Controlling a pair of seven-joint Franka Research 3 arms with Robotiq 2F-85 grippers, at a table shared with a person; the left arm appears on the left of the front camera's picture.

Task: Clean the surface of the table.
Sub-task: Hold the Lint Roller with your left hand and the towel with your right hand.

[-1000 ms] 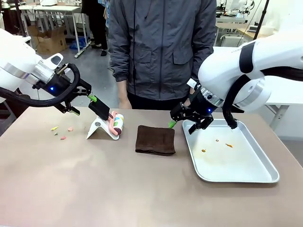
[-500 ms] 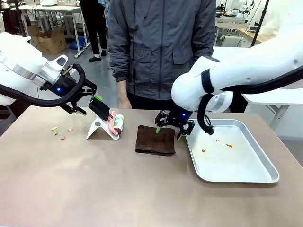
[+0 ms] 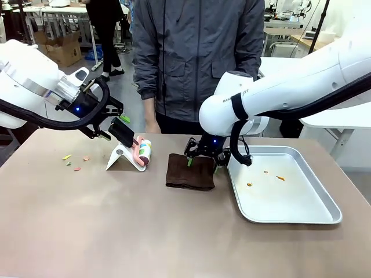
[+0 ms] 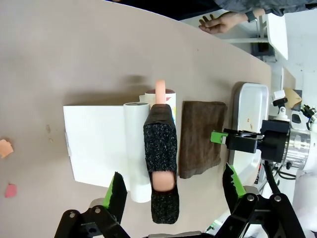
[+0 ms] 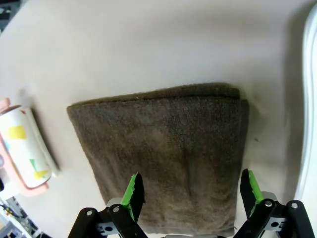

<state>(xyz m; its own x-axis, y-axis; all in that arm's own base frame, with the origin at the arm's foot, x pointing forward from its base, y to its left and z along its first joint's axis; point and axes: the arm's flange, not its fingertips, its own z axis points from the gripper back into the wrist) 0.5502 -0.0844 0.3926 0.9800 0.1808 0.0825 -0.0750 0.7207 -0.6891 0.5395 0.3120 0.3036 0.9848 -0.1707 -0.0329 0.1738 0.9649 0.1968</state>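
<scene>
Brown-taupe and matte, the tabletop (image 3: 116, 231) runs bare across the whole near half of the front view. Farther in, on the robot's right, lies a shiny metal tray (image 3: 324, 219) with a few small orange-brown spots (image 3: 272, 176) on its floor.

Just beside the tray's left rim, a folded dark brown cloth (image 3: 190, 172) lies flat. The right arm (image 3: 278, 92) reaches across the middle, and the right jaws hang over the cloth's far edge. In the right wrist view they stand spread wide, one green pad (image 5: 132, 191) above the cloth (image 5: 158, 148) and the other near its folded edge, gripping nothing. I cannot tell whether the pads touch the fabric.

Left of the cloth, a lint roller (image 3: 143, 152) with a pink frame leans on a white stand (image 3: 119, 156). Its black-sleeved handle (image 3: 124, 133) slopes up toward the left arm (image 3: 35, 87). The left jaws are released as well. In the left wrist view their green pads (image 4: 116, 191) sit well apart on either side of the handle (image 4: 161, 148), and neither presses on it.

Farther left, a few small pink and yellow scraps (image 3: 75, 162) are scattered on the tabletop.

At the far edge, a person (image 3: 197, 58) in a grey jacket stands facing the robot. The left wrist view shows one open hand (image 4: 223, 22) beyond the tabletop's far edge.
</scene>
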